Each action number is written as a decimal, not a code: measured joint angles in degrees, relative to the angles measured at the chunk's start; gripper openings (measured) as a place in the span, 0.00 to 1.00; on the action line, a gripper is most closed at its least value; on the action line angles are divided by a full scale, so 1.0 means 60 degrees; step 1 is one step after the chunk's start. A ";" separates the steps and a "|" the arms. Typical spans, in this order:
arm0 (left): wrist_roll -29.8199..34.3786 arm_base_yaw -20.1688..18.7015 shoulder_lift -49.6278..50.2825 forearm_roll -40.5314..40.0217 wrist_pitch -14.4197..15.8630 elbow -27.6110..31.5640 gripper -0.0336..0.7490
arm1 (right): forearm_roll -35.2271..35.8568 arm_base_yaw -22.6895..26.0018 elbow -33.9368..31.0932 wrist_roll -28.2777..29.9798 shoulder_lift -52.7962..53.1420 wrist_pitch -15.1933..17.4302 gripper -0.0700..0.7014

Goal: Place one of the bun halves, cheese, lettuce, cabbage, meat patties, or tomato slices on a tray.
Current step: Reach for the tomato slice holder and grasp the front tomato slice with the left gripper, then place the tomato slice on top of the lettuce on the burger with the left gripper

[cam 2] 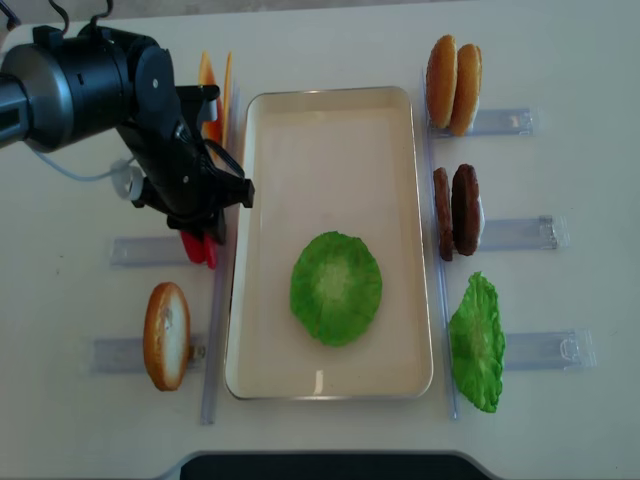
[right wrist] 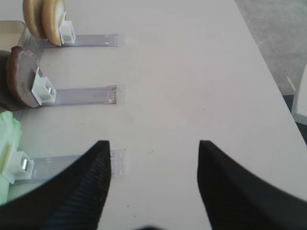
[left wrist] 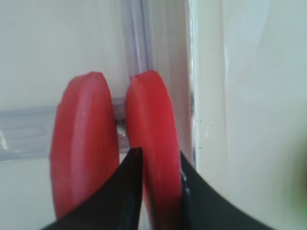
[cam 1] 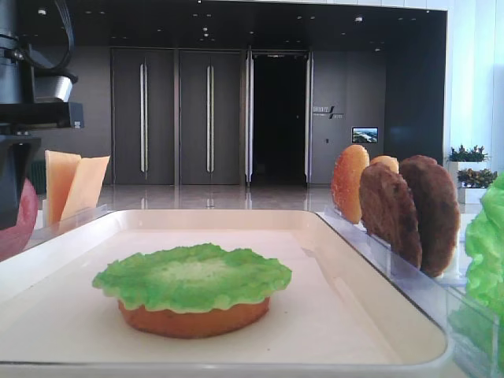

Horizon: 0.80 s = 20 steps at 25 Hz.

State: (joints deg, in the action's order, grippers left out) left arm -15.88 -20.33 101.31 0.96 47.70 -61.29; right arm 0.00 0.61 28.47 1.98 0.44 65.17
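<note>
1. In my left wrist view the left end effector (left wrist: 158, 177) is clenched on one of two upright tomato slices (left wrist: 152, 143); from above the arm hides this.
2. The right end effector (right wrist: 153, 184) stands released over the pale bench (right wrist: 192, 72).
3. The low view shows dark hall doors (cam 1: 177, 118).
4. I count one tray (cam 2: 335, 385), one lettuce (cam 2: 336, 288) on it, two meat patties (cam 2: 456, 210).

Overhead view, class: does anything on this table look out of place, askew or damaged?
Nothing looks damaged or spilled. One oddity: the round orange-brown bun half at front left leans tilted in its clear plastic rack, while the paired buns and dark brown patties opposite stand upright.
</note>
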 joint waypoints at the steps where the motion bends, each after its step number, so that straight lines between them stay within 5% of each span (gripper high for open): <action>1: 0.0000 0.0000 0.0000 -0.0051 0.0039 0.0000 0.15 | 0.0000 0.0000 0.0000 0.0000 0.0000 0.0000 0.63; 9: 0.0193 0.0008 0.0000 0.0069 0.0146 -0.0054 0.11 | 0.0000 0.0000 0.0000 0.0000 0.0000 0.0000 0.63; 20: 0.0285 0.0000 -0.0221 0.0510 0.1607 -0.1679 0.11 | 0.0000 -0.0030 0.0000 0.0000 0.0000 0.0000 0.63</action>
State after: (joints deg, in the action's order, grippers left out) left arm -14.17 -20.33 99.99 4.02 57.35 -71.36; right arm 0.00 0.43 28.47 1.98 0.44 65.17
